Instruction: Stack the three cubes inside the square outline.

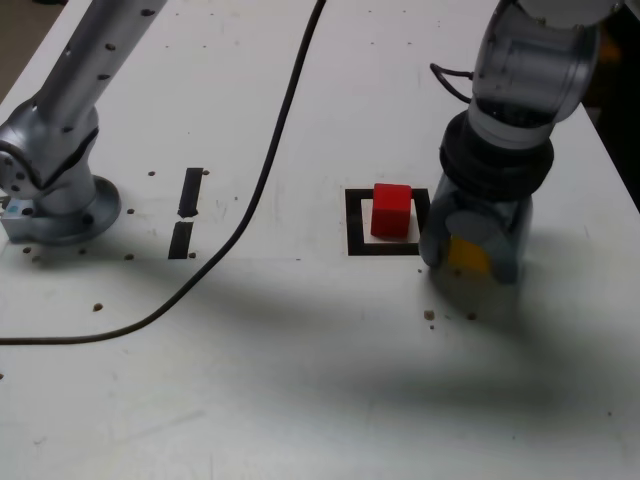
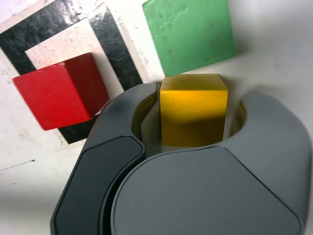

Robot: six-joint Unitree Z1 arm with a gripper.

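A red cube (image 1: 391, 210) (image 2: 61, 90) sits inside the black square outline (image 1: 356, 222) (image 2: 110, 41), slightly turned against its border. Just outside the outline, on the exterior view's right, my gripper (image 1: 468, 258) (image 2: 195, 105) is down at the table and open around the yellow cube (image 1: 467, 256) (image 2: 194, 108), with a jaw on each side. The green cube (image 2: 190, 33) lies flat on the table right beyond the yellow one. In the exterior view it is hidden behind my gripper.
A second silver arm's base (image 1: 60, 200) stands at the exterior view's left. A black cable (image 1: 262, 180) curves across the white table (image 1: 300, 380). Two short black strips (image 1: 188, 210) lie between that base and the outline. Small dark specks (image 1: 430, 315) dot the surface.
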